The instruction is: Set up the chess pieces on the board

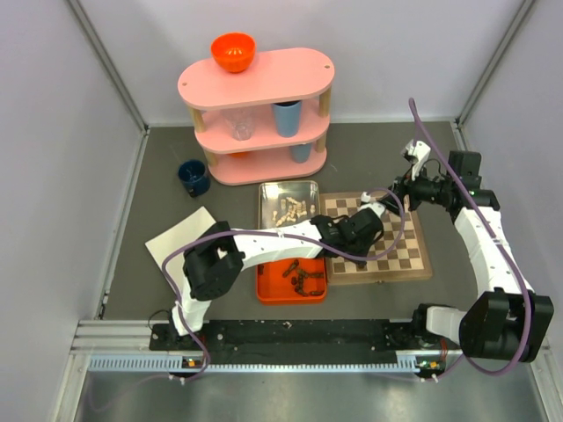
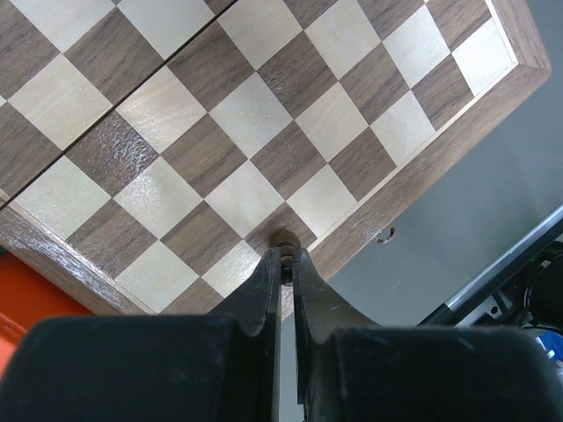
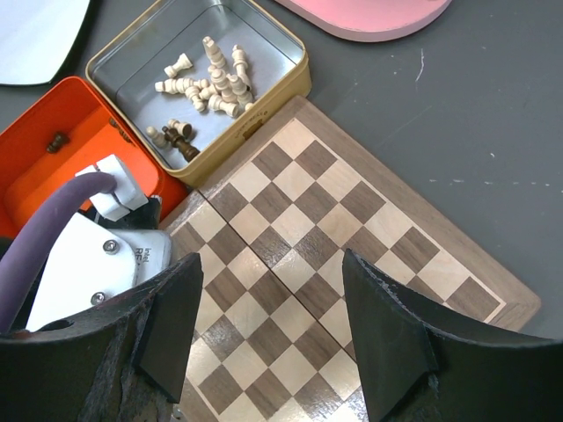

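L: the left claw (image 2: 283,257) is clenched, jaws nearly together w/ only a thin slit between them, pinching one small dark piece (image 2: 284,237) at its tips. The piece sits just past the tips, over a dark square in the outermost row of the board (image 2: 255,114), right by the wood border. Can't tell if its base rests on the wood. Beyond the tips the checkers run on w/ nothing on them; to the claw's right is the board's edge, then grey counter (image 2: 475,202). R: the right claw (image 3: 274,308) is released, its fingers (image 3: 387,334) spread wide, holding nothing and touching nothing, hanging above the board w/ checkers showing in the gap between them. Ahead of it and to its left, a tin (image 3: 280,97) lies just beside the board's corner, w/ a heap of cream pieces (image 3: 207,79) inside plus one dark one (image 3: 185,149). Further left of the claw, next to the tin, is the orange tray (image 3: 53,185) w/ several dark figures (image 3: 58,141) in it. The left arm (image 3: 88,259), white w/ a purple cable, crowds in just by the claw's left finger.
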`<action>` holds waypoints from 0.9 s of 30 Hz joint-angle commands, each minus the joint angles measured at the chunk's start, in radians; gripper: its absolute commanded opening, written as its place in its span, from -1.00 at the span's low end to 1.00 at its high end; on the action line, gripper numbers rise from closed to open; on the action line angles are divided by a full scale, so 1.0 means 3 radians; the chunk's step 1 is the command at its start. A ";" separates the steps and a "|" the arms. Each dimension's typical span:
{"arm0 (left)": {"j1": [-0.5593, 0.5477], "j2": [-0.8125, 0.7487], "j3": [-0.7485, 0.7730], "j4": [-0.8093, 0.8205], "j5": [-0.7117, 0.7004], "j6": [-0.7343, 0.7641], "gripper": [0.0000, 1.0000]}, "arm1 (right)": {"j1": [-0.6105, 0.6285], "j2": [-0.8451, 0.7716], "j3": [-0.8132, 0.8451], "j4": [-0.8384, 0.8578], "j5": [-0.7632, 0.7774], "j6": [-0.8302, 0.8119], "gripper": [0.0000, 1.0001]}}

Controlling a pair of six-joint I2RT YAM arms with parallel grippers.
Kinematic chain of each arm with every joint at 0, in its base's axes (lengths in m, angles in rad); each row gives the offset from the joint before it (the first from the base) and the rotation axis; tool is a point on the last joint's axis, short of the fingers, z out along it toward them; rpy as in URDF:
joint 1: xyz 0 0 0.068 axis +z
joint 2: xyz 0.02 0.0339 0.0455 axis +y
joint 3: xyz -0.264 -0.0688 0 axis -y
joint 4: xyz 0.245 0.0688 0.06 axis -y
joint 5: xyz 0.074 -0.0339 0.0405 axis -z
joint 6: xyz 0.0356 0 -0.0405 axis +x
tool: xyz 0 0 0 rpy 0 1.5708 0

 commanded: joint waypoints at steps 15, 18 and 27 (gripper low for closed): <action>-0.0046 0.0124 0.0274 -0.0112 -0.0046 0.0067 -0.83 | -0.0033 0.0027 0.0063 0.0078 -0.0115 -0.0006 0.30; -0.0041 0.0135 0.0289 -0.0127 -0.0041 0.0067 -0.74 | -0.0038 0.0022 0.0068 0.0078 -0.0120 -0.0006 0.30; -0.0056 0.0145 0.0299 -0.0127 -0.0021 0.0072 -0.60 | -0.0043 0.0032 0.0068 0.0067 -0.0130 -0.0001 0.30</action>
